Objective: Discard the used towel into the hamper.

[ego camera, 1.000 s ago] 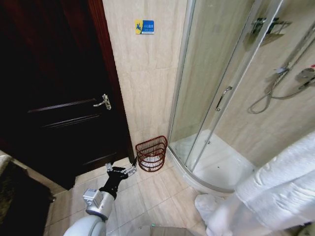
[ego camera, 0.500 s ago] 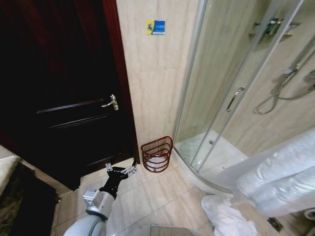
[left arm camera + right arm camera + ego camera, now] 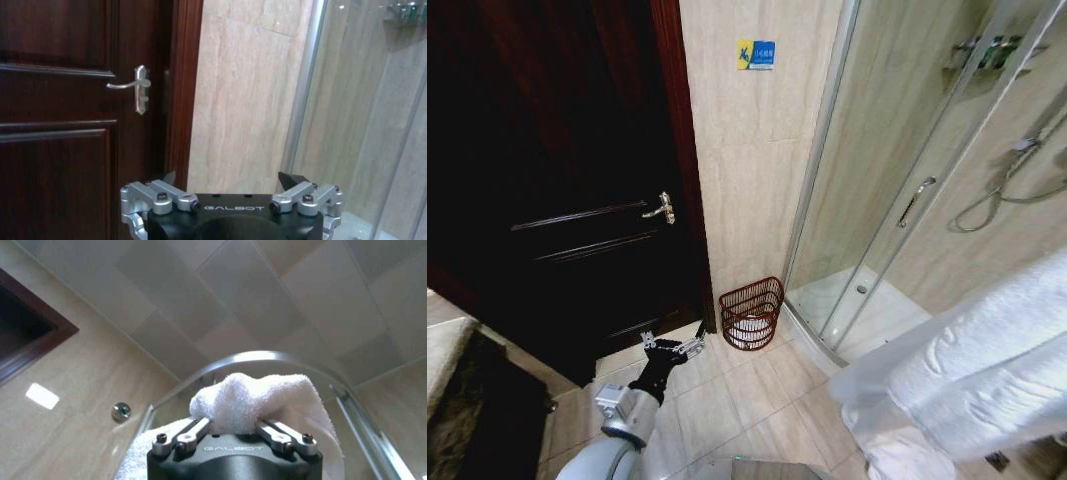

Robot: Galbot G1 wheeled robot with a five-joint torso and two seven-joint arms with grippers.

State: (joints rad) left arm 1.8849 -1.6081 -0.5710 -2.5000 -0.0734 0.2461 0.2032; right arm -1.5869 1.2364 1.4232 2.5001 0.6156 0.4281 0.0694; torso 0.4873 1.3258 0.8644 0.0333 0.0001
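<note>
Now: one hamper | one towel clamped by right gripper | left gripper wide

hamper: floor, by dark door | towel: right foreground

You are looking into a tiled bathroom. Beige tiles are covering the wall and the floor, and a curved glass shower enclosure is standing on its white tray, with a handheld shower hose hanging on the wall inside. A dark wooden door with a metal lever handle is closing off the room, and a small blue sign is sitting high on the tiles.
</note>
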